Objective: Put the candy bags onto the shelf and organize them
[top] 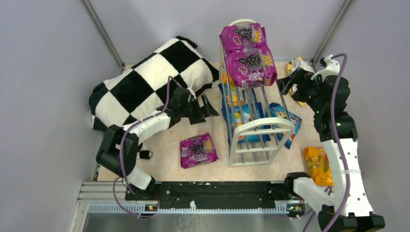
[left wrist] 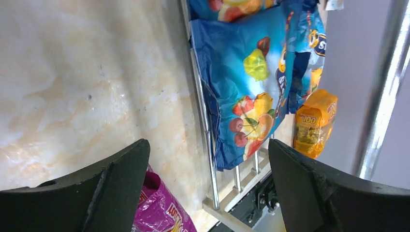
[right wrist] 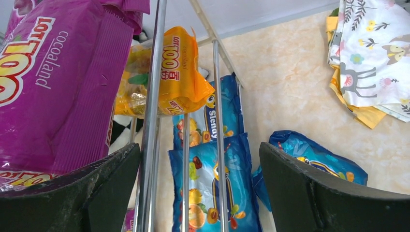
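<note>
Two purple candy bags (top: 250, 65) lie atop the white wire shelf (top: 265, 121).

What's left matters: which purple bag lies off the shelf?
The purple bag flat on the table, left of the shelf; the other two lie on its top tier.

Three purple bags (top: 198, 150), three blue (top: 285, 118), two orange (top: 316, 164)
</note>
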### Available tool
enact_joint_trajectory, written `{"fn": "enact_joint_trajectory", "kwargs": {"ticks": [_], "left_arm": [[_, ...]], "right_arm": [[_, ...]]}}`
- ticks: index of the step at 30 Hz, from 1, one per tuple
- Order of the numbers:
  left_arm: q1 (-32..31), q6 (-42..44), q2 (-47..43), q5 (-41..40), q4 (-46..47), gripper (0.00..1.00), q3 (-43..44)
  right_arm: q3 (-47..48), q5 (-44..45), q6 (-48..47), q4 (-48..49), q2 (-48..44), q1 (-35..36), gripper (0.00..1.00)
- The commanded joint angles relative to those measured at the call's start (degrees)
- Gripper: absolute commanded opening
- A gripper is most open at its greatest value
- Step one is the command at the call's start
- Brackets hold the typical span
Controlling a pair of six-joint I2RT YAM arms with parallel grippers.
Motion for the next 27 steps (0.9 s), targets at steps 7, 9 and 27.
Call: {"fn": "enact_joint_trajectory", "kwargs": {"ticks": [7, 9, 27], "left_arm": [[1.84, 11.57, -17.36, -8.38, -13.8, 0.98, -6.42], [1.84, 10.01, -22.6, -9.34, -18.82, 0.98, -10.16], [1.86, -8.73, -42.92, 1.52, -13.12, 0.97, -36.63]], "right_arm": [[0.81, 1.0, -0.9, 0.77, -1.45, 0.42, 0.92], [0.63, 0.93, -0.91, 0.87, -0.87, 0.42, 0.92], [0.61, -1.82, 0.14, 1.62, -0.04, 0.42, 0.92]]}}
